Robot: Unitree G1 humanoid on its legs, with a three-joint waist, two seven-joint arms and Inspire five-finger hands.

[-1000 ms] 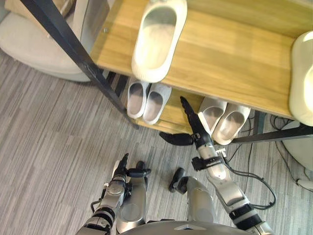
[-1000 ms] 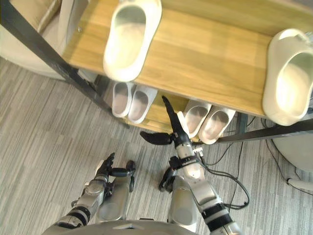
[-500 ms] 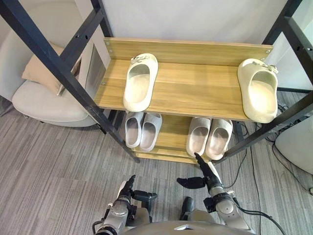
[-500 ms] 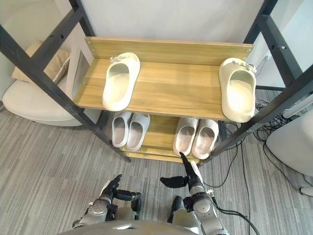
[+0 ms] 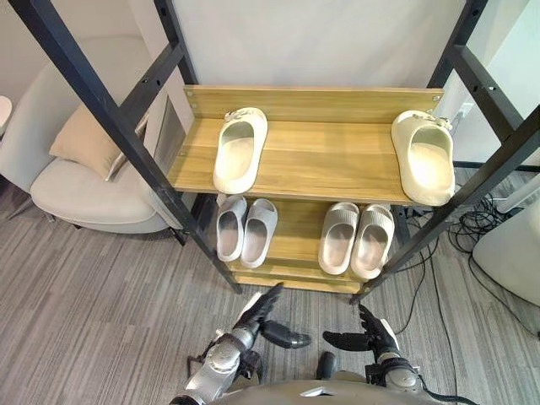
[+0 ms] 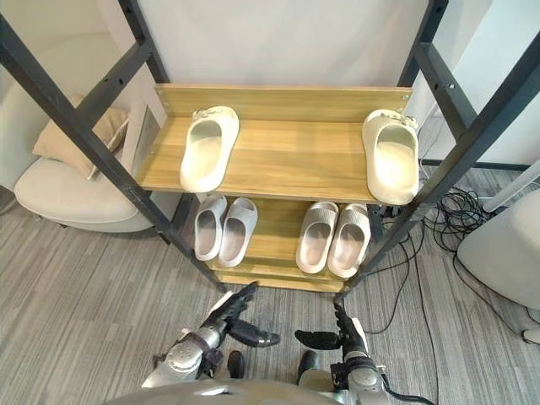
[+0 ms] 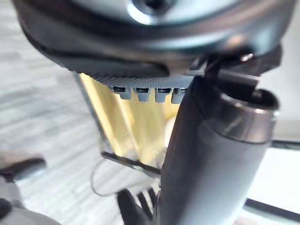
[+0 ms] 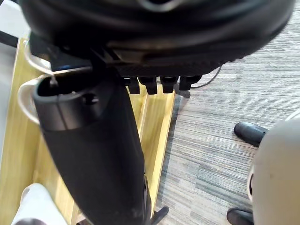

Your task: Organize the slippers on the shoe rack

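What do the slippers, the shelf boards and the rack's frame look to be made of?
Slippers: probably moulded foam or soft rubber, matte, thick one-piece walls without seams.
Shelf boards: wood or wood-look laminate, light grain streaks, slight sheen.
Frame: likely metal, black painted bars with bolt holes.

Slippers on shoe rack (2 shelves)

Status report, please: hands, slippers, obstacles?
Left hand, right hand open, empty, before shoe rack. Left cream slipper, right cream slipper apart on upper shelf; left grey pair, right grey pair below. Nothing blocks.
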